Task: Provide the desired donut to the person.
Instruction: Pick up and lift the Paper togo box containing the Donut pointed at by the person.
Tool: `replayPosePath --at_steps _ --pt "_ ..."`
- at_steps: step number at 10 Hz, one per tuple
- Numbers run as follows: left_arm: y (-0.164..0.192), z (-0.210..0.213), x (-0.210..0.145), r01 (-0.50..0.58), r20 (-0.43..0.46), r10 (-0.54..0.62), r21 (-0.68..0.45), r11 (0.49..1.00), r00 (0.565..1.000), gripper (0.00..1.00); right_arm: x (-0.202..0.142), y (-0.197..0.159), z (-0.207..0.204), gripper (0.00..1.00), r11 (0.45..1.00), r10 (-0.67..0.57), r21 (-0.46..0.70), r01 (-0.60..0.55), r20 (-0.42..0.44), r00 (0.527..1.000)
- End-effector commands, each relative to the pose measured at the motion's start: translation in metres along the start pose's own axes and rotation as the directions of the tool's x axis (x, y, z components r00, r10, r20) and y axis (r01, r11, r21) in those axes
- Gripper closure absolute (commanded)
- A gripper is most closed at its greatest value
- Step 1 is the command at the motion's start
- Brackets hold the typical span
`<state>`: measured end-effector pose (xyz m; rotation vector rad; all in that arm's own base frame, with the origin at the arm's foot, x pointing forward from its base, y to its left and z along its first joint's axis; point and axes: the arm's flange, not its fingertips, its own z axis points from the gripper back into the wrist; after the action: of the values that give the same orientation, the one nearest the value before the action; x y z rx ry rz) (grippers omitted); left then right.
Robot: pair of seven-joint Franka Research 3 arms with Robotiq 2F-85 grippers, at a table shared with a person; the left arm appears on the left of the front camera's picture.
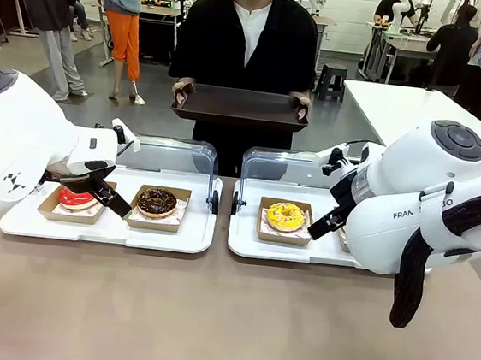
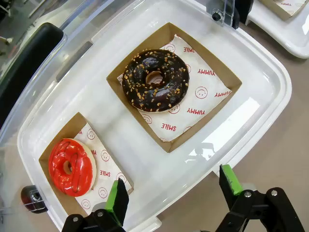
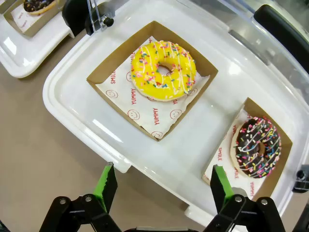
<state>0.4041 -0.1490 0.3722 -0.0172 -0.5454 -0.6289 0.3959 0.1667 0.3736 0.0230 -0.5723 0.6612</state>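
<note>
The red-glazed donut (image 2: 71,166), nutty chocolate donut (image 2: 154,79), yellow sprinkled donut (image 3: 164,70) and sprinkled chocolate donut (image 3: 256,145) lie boxed on white plastic trays (image 2: 273,94) on the bench (image 1: 209,314). The left pincer (image 2: 173,181) and right pincer (image 3: 163,170) hover open and empty. The person in black (image 1: 246,43) offers a dark tray (image 1: 239,107). I reckon choosing a donut and reaching down come next.

Bright, even indoor light, prob. from overhead fixtures; no obvious colour cast. Shadows soft & short: thin dark edges inside the cardboard boxes, and a faint darker patch on the table (image 1: 209,314) near the right arm.

Glare:
- Left wrist view: white streaks & window-like reflections on the left tray (image 2: 212,147).
- Right wrist view: bright streaks on the right tray (image 3: 72,92).
- Front view: sheen on the clear lid (image 1: 175,152).
- Glossy highlights on the red donut (image 2: 79,159) and the chocolate donut (image 2: 171,92).

Front view is sharp mid-frame, bkgd slightly soft. Wrist views are wide-angle, so tray edges bow toward the frame borders.
</note>
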Motion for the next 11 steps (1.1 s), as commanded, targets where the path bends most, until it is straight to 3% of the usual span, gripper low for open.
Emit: replayPosePath --at_steps 1,7,8,11 --pt "0.0 0.0 0.0 0.0 0.0 0.0 0.0 1.0 1.0 0.0 0.0 0.0 0.0 0.0 1.0 0.0 0.0 0.0 0.0 1.0" --pt "0.0 0.0 0.0 0.0 0.0 0.0 0.0 1.0 1.0 0.0 0.0 0.0 0.0 0.0 1.0 0.0 0.0 0.0 0.0 1.0" --pt "0.0 0.0 0.0 0.0 0.0 0.0 0.0 1.0 1.0 0.0 0.001 -0.003 0.023 0.0 1.0 -0.01 -0.021 0.01 0.022 1.0" --pt "0.016 0.095 0.011 0.089 0.015 -0.09 0.043 0.995 0.996 0.0 -0.003 -0.005 0.112 0.0 0.995 0.017 -0.1 -0.011 0.054 0.998"
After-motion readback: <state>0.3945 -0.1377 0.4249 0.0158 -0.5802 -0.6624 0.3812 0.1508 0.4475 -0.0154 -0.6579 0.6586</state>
